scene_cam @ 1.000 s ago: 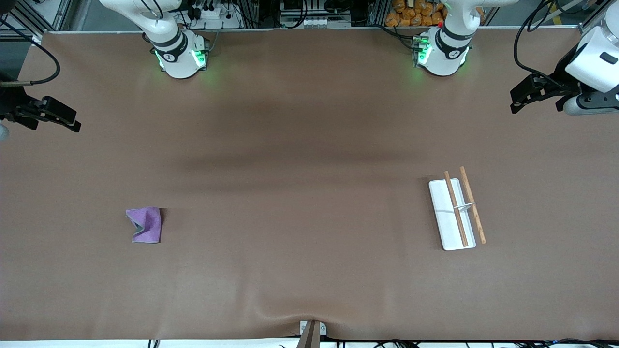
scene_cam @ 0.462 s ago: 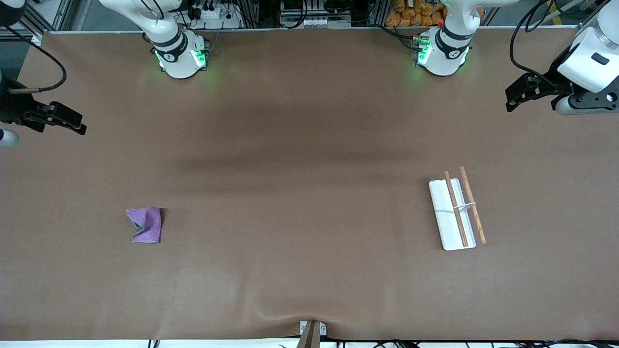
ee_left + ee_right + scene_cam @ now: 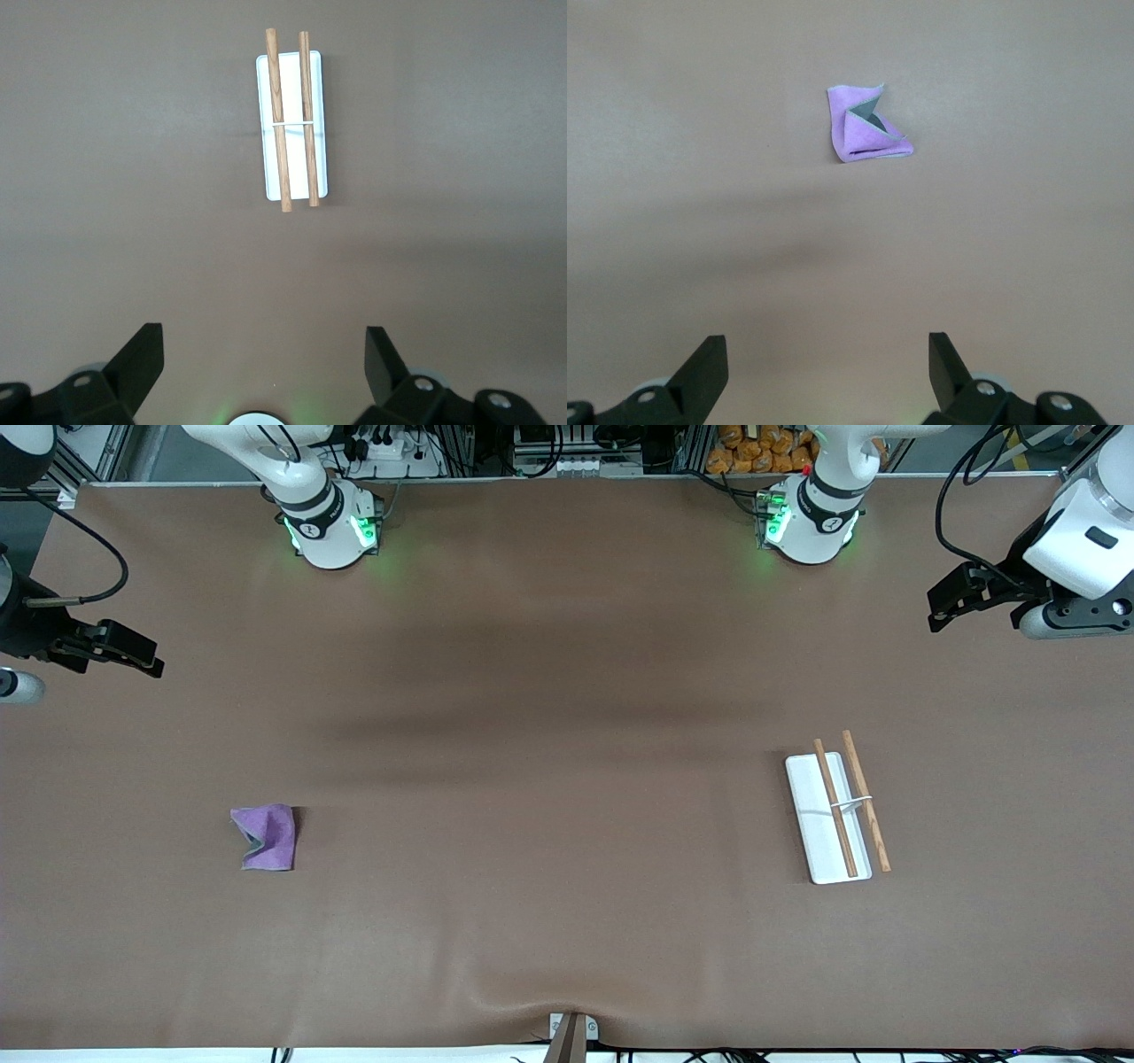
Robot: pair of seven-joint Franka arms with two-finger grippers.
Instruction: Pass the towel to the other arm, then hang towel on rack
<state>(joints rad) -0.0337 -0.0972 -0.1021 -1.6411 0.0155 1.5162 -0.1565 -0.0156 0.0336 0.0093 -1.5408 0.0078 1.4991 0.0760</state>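
Note:
The towel (image 3: pixel 264 836), a small purple cloth folded over with a dark grey patch showing, lies on the table toward the right arm's end; it also shows in the right wrist view (image 3: pixel 865 135). The rack (image 3: pixel 837 809), a white tray base bearing two wooden rods, stands toward the left arm's end and shows in the left wrist view (image 3: pixel 292 115). My right gripper (image 3: pixel 133 655) is open and empty, high over the table's edge at its own end, well away from the towel. My left gripper (image 3: pixel 952 598) is open and empty, high over its own end, away from the rack.
The brown table cover (image 3: pixel 549 779) has a ripple at its edge nearest the front camera. A small clamp (image 3: pixel 571 1032) sits at that edge. The two arm bases (image 3: pixel 332 527) (image 3: pixel 811 522) stand at the table's edge farthest from the front camera.
My right gripper has shifted a little inward over the table. My left gripper has barely moved. The towel and rack have not moved.

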